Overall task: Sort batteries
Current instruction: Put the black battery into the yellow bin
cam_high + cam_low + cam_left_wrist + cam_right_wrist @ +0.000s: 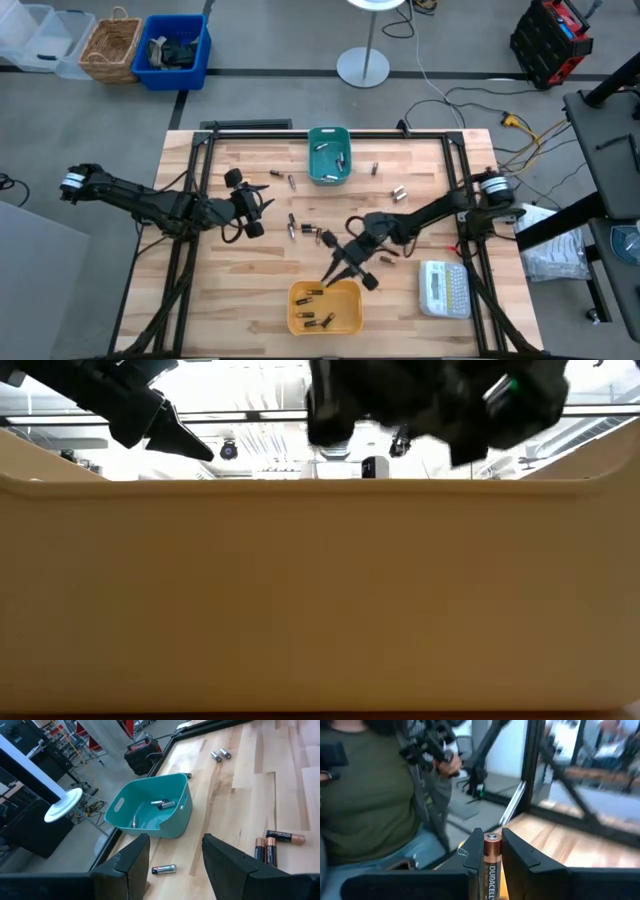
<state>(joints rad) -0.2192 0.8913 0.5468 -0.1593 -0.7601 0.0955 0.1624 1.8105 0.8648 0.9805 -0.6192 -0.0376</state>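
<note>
**Cell in the right jaws, above the yellow bin**

The right gripper hangs at the yellow bin's far rim, jaws closed on a copper-topped battery held upright. This looks like the drop-off step: next it needs to move over the bin's hollow and part the jaws. The left gripper waits with jaws apart and empty, near the teal bin. Loose batteries lie scattered on the surface.
</note>
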